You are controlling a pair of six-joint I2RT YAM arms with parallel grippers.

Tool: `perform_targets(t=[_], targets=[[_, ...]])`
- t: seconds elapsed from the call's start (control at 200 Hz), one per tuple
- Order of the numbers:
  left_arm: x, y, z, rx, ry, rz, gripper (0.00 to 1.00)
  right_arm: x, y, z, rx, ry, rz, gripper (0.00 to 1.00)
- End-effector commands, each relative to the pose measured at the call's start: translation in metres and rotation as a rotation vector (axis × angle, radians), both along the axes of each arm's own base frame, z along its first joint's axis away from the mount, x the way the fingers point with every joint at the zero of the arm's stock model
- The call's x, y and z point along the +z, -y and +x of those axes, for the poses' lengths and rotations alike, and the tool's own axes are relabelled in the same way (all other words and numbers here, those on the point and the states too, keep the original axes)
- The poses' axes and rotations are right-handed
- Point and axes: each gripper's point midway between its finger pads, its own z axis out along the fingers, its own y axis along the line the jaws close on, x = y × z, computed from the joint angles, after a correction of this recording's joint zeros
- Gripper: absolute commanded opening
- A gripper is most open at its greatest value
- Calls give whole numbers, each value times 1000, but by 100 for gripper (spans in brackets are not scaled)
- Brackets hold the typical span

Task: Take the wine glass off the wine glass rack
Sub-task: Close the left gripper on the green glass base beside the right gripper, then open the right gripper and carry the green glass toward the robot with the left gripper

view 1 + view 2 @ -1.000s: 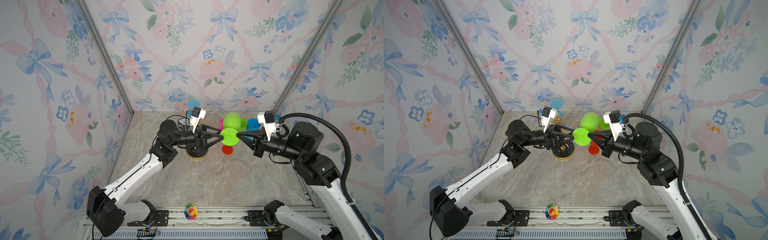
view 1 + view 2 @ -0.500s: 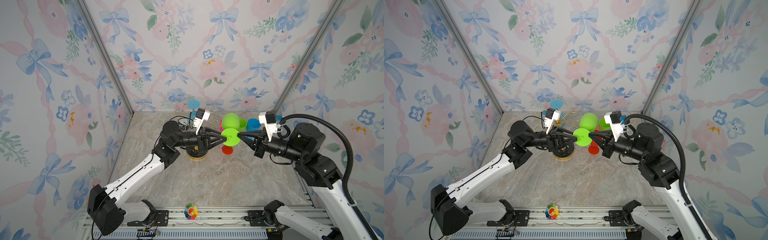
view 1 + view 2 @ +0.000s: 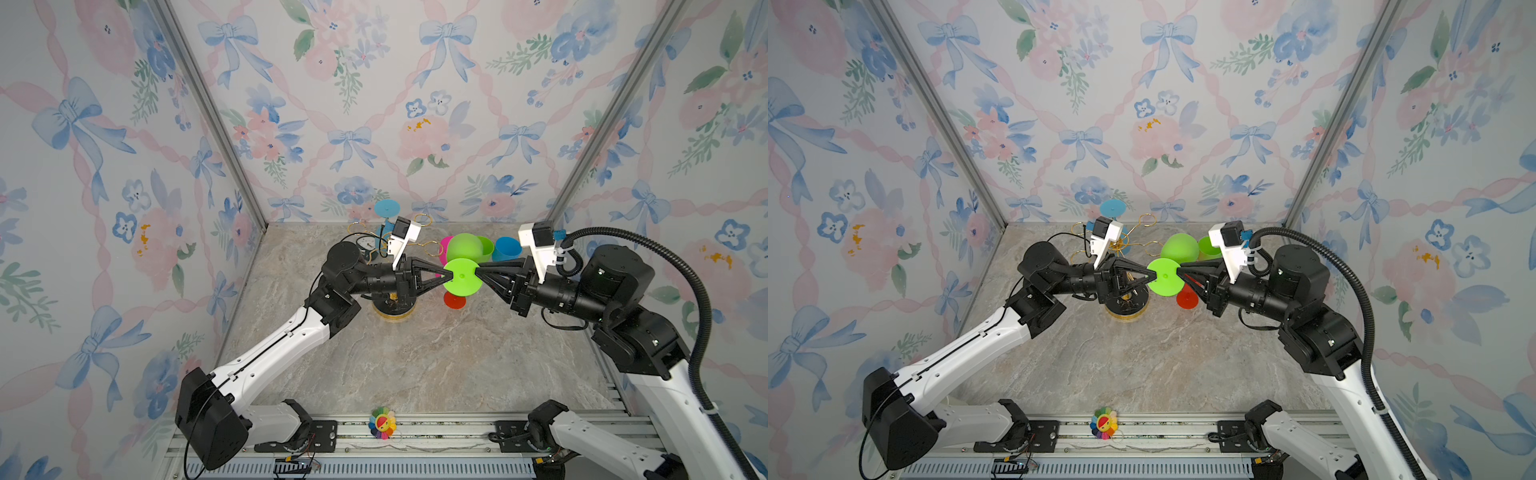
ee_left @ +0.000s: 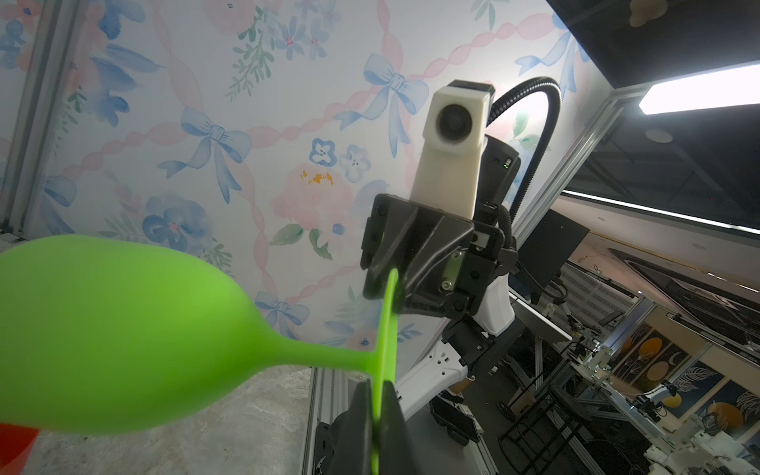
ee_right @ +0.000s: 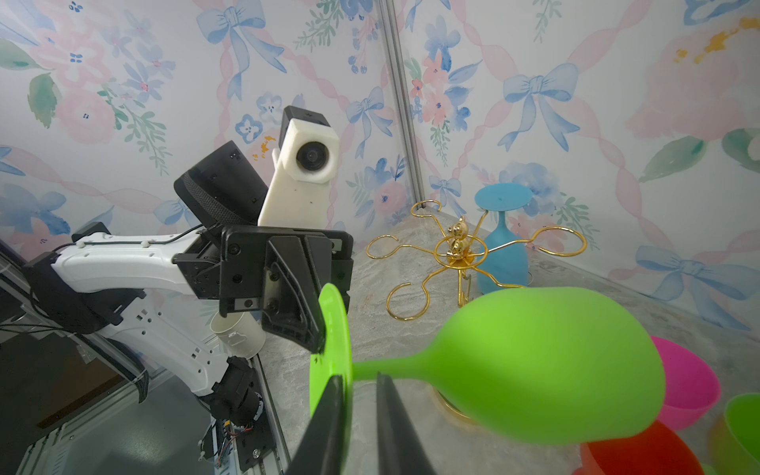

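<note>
Green wine glass (image 3: 464,249) off the wine glass rack (image 3: 392,318): up in mid-air just right of the rack in both top views, clear of the gold loops, above a red glass (image 3: 455,300) on the table (image 3: 415,365). Lies on its side, long axis close to level, bowl pointing toward the back wall, round foot toward the front rail and standing on edge, flat face to the top camera.

Flanked at the foot's rim from two sides. On the left, left gripper (image 3: 444,274) clamped tight onto the rim; seen from its own wrist, left gripper (image 4: 378,415) with both fingers pressed flat against the two faces of the thin disc. On the right, right gripper (image 3: 478,272) astride the opposite edge, jaws parted a little; seen from its own wrist, right gripper (image 5: 360,395) with a clear strip between the fingers, wider than the disc, one finger close against the foot's face, the other standing off beside the stem.

At the rack's far side, a blue glass (image 5: 501,255), foot up among the loops; cannot tell whether hung or standing. Just behind the bowl, a pink glass (image 3: 445,246) on the table.
</note>
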Motion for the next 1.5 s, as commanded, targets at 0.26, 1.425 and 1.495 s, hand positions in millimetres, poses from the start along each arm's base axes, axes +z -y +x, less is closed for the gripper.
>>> perform_targets(t=[0.26,1.425,1.495], targets=[[-23,1,-45,-194,143,24,0,12,42,17,-267,-36,-21,72],[-148,21,-61,426,1161,514,0,-75,93,69,-465,-805,52,75],[-164,17,-61,460,1256,549,0,-75,89,70,-458,-816,51,73]])
